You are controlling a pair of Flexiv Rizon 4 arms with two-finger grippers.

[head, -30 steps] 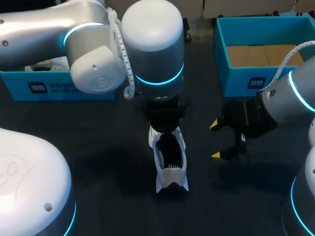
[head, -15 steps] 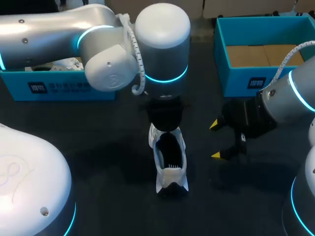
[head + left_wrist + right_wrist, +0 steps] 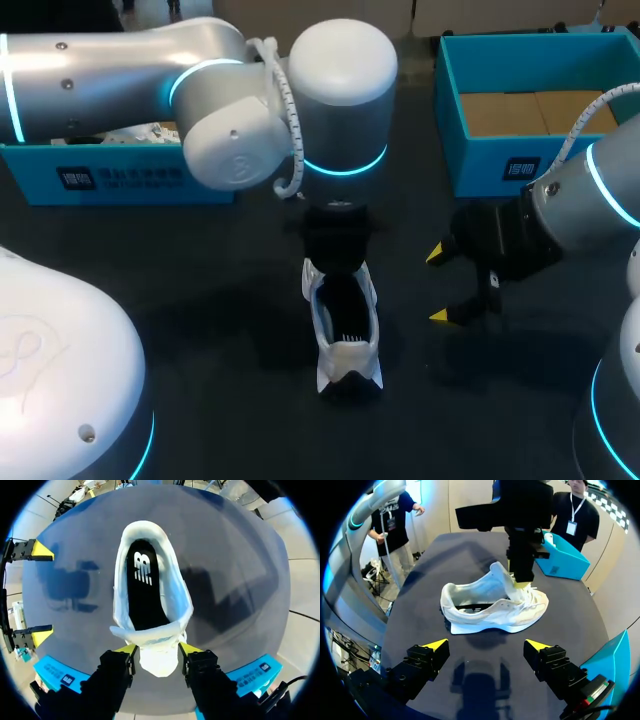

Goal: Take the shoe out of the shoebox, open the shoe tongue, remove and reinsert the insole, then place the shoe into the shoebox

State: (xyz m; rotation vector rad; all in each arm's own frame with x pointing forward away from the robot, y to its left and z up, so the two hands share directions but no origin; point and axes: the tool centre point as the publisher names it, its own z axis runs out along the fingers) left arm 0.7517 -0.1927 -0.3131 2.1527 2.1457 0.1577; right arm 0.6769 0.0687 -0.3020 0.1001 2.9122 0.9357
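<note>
Left gripper (image 3: 157,650): the fingers sit one on each side of the tongue (image 3: 150,640), and both yellow tips look pressed against it. I read that as clamped on the tongue, which stands lifted off the throat. In the head view the wrist is centre frame, straight above the shoe (image 3: 345,335), and it hides the fingers.

Shoe: upright on the dark table (image 3: 200,320), centre of frame, outside both boxes. The black insole (image 3: 145,595) lies seated inside the shoe.

Right gripper (image 3: 440,285): fingers spread wide, holding nothing. It is right of centre, near the shoe but not touching it.

Open teal shoebox (image 3: 480,160): upper right, bare cardboard floor. A second teal box (image 3: 120,180) is upper left.

Step as I judge it: opening the tongue, insole not out yet.

Next move probably needs:
- the left gripper to hold the tongue forward so the throat is open
- the right gripper to come in at the heel opening and pinch the insole edge
- something to keep the shoe from lifting along with the insole
</note>
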